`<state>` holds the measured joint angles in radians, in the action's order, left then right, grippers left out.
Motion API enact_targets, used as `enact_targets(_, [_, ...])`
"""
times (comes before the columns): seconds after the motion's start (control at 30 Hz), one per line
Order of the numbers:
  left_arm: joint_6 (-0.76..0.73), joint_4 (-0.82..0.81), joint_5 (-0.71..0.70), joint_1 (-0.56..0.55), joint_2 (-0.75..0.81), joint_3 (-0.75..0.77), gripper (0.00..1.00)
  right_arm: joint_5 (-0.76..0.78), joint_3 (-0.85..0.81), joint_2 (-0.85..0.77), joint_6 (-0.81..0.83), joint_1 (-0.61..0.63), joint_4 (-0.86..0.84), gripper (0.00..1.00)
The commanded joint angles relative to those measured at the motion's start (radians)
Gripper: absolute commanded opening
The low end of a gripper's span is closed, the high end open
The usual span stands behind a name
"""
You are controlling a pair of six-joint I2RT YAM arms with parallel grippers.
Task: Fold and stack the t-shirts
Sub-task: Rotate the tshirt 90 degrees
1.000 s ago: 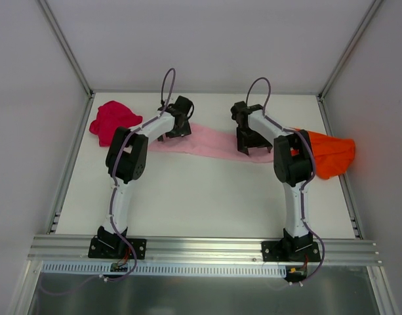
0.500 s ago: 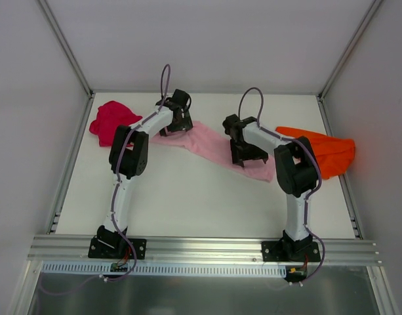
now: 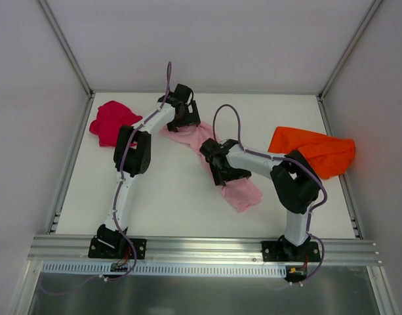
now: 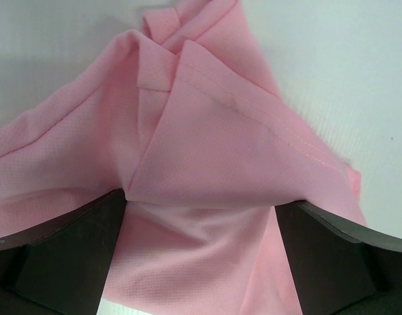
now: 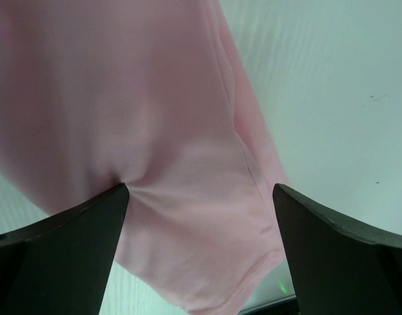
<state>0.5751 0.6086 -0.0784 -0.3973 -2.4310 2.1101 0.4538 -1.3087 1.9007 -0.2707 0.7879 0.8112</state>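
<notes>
Both grippers, left [image 3: 185, 120] and right [image 3: 221, 172], are open on the pink shirt [image 3: 240, 193], with the red shirt [image 3: 109, 121] left of it and the orange shirt [image 3: 319, 151] right.

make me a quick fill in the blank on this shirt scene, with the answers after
1. Both grippers are open on the ____ shirt.
2. The red shirt lies bunched at the table's far ____ corner.
3. The shirt nearest the right wall is ____.
4. The left gripper is ____ from the arm bases than the right gripper.

Missing words: pink; left; orange; farther
</notes>
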Motion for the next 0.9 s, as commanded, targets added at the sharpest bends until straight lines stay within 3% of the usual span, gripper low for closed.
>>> enact_targets(0.0, [-0.012,0.014,0.098,0.009,-0.022,0.022,0.99,-0.049,0.040,-0.038,-0.068,0.077,-0.014,1.00])
enact_targets(0.37, [-0.070,-0.064,0.161,0.008,-0.010,-0.045,0.99,-0.041,0.075,-0.052,-0.131,0.293,-0.003,1.00])
enact_targets(0.67, [-0.129,-0.107,0.189,0.008,0.020,-0.068,0.99,-0.148,0.088,-0.075,-0.119,0.437,-0.070,1.00])
enact_targets(0.87, [-0.147,-0.109,0.186,0.009,0.021,-0.070,0.99,-0.064,0.040,-0.080,-0.130,0.513,-0.014,1.00])
